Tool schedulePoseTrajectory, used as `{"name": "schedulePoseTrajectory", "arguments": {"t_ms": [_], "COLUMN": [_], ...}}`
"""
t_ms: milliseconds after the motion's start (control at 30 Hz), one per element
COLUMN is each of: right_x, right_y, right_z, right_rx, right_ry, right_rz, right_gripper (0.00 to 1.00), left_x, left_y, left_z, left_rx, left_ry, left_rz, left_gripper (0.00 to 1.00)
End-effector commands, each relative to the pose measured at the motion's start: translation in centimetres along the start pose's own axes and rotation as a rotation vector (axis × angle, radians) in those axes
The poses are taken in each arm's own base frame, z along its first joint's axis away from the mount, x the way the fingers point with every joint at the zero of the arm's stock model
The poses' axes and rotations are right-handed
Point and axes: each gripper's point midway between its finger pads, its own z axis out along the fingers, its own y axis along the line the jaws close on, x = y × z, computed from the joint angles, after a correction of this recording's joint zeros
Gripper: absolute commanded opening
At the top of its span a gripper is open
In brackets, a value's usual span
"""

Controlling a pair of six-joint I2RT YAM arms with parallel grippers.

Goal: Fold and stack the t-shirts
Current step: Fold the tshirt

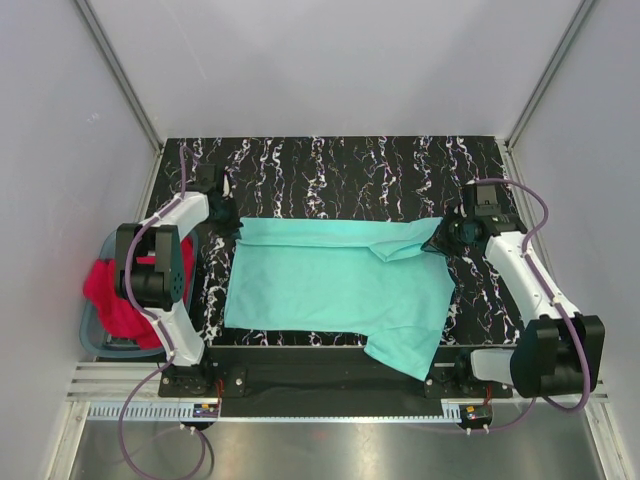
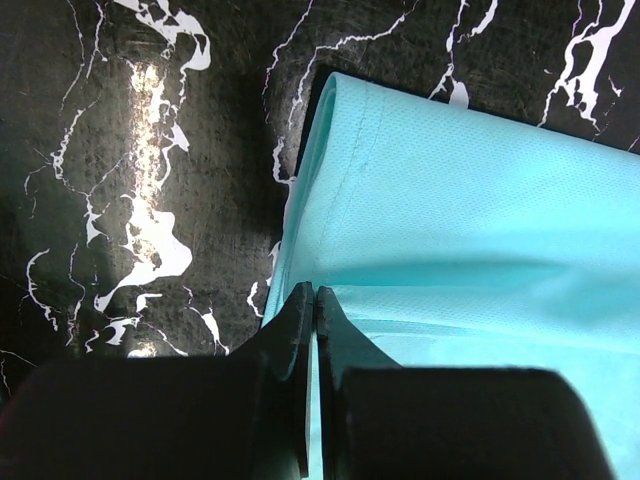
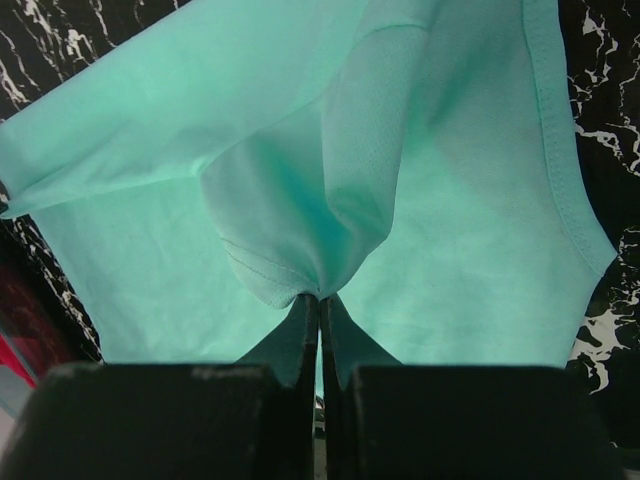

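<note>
Green shirt (image 1: 335, 290) is spread mid-frame on table (image 1: 330, 165), its lower right part reaching the lower edge; red shirt (image 1: 112, 295) is bunched in tub (image 1: 90, 345), far left. Left gripper (image 2: 315, 305) is pinched on the green shirt's upper left corner; right gripper (image 3: 320, 300) on its upper right fold. Cloth is judged light, limp and sag-prone; hems and corners are best taken. Bare table is seen along the top; walls (image 1: 60, 150) stand close at both sides.
</note>
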Motion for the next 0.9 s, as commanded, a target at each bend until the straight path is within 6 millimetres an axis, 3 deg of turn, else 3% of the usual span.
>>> {"name": "schedulePoseTrajectory", "arguments": {"t_ms": [0, 267, 367, 467, 500, 533, 600, 633, 700, 733, 800, 867], "right_x": [-0.1, 0.4, 1.4, 4.1, 5.5, 7.0, 7.5, 6.7, 4.8, 3.5, 2.1, -0.1], "right_y": [-1.0, -2.4, -3.0, -4.4, -3.6, -3.9, -3.1, -2.9, -3.3, -2.9, -3.2, -3.0], "right_z": [0.5, 1.2, 1.3, 0.5, 0.1, -0.3, -1.1, -1.5, -1.5, -1.5, -0.6, 0.0], "right_rx": [0.043, 0.096, 0.122, 0.180, 0.127, 0.124, 0.081, 0.085, 0.132, 0.128, 0.137, 0.135], "right_ry": [0.008, 0.025, 0.064, 0.181, 0.241, 0.297, 0.307, 0.272, 0.189, 0.152, 0.157, 0.128], "right_rz": [-0.014, -0.012, -0.010, 0.012, 0.020, 0.044, 0.049, 0.048, 0.028, 0.009, 0.017, 0.009], "right_gripper": [0.00, 0.00, 0.00, 0.18, 0.28, 0.32, 0.44, 0.57, 0.68, 0.73, 0.72, 0.66], "left_x": [-0.6, 0.5, 0.6, 0.3, 0.2, -0.1, -0.3, -0.5, -0.7, -0.8, -0.5, 0.4], "left_y": [-0.2, 0.1, 0.3, 0.3, 0.0, -0.6, -1.3, -2.0, -3.1, -4.5, -6.9, -11.0], "left_z": [-1.0, -0.5, -0.6, -1.8, -2.3, -3.6, -4.9, -6.2, -7.3, -8.2, -9.0, -9.5], "left_rx": [-0.006, -0.015, -0.030, -0.047, -0.035, -0.020, -0.001, 0.016, 0.039, 0.079, 0.149, 0.260], "left_ry": [-0.039, -0.008, -0.007, -0.017, -0.017, -0.034, -0.053, -0.075, -0.097, -0.118, -0.129, -0.146], "left_rz": [0.002, -0.004, -0.012, -0.023, -0.026, -0.032, -0.038, -0.039, -0.034, -0.016, 0.020, 0.102], "left_gripper": [0.00, 0.00, 0.09, 0.29, 0.37, 0.42, 0.51, 0.57, 0.59, 0.59, 0.58, 0.53]}}
